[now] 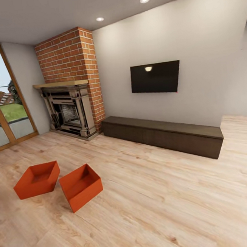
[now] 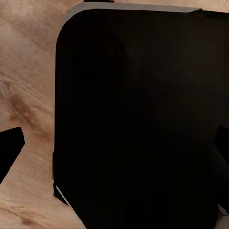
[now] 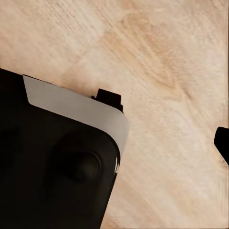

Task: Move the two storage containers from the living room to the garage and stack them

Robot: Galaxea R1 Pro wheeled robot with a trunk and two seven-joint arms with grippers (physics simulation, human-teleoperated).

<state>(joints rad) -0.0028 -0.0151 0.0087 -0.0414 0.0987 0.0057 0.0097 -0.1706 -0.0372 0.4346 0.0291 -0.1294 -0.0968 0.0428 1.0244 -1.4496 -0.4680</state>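
Here two orange boxes, one (image 1: 37,180) at nine o'clock of the other (image 1: 81,186), nearly touching, sit on open wood floor (image 1: 166,202); claw states cannot be told.

The head camera looks forward and slightly down across the living room, from well back, taking in the far wall (image 1: 207,53), the brick fireplace (image 1: 71,83) at far left and the plank floor (image 1: 165,195). Both wrist cameras face down, close over that same plank floor (image 2: 24,71) (image 3: 167,71), each partly blocked by the robot's dark body (image 2: 143,119) (image 3: 52,167).
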